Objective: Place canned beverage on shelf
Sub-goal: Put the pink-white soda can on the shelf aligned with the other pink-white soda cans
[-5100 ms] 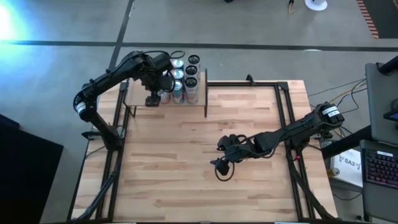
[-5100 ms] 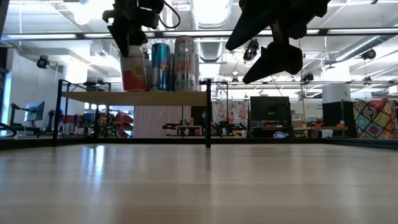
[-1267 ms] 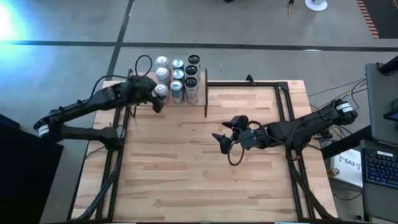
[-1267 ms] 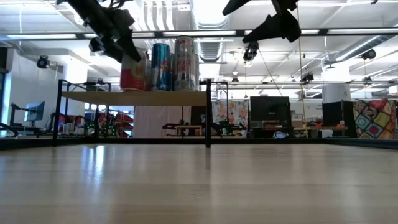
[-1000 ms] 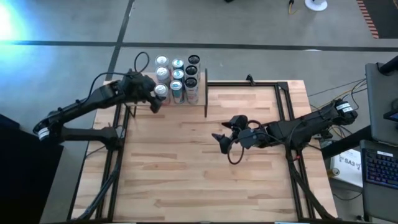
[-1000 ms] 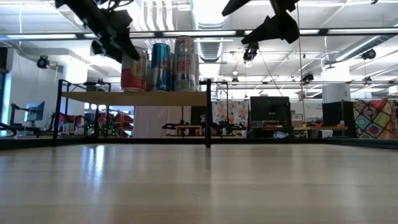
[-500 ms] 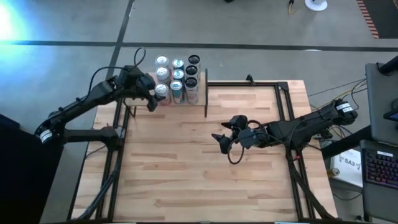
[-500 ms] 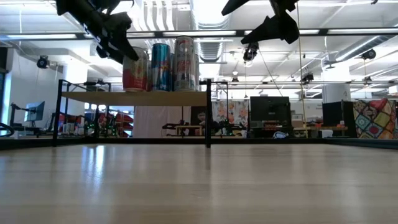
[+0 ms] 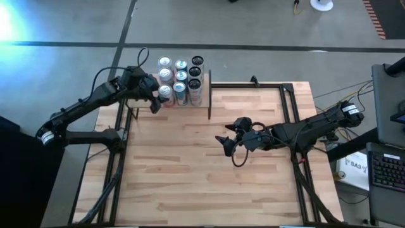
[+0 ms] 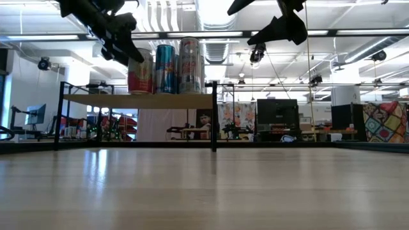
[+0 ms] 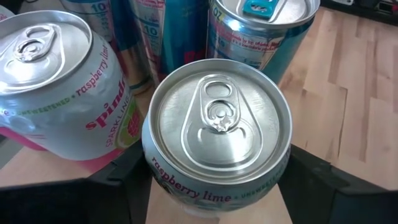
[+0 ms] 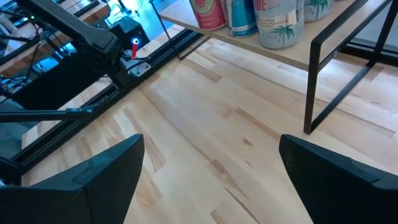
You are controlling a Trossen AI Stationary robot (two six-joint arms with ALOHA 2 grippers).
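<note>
Standing upright on the shelf at the upper left of the high view, the raspberry lime can sits between the left hand's parted fingers, while the right hand, wide apart, waits mid-counter, far less near.

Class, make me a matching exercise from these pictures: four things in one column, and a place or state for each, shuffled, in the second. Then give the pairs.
Things:
1. left gripper
2. right gripper
3. raspberry lime can
4. shelf

Places or states:
A. open, above the middle of the table
B. carries a cluster of upright cans
C. at the shelf, one finger on each side of a can
D. between the left gripper's fingers, top up

Pairs: 1-C, 2-A, 3-D, 4-B
</note>
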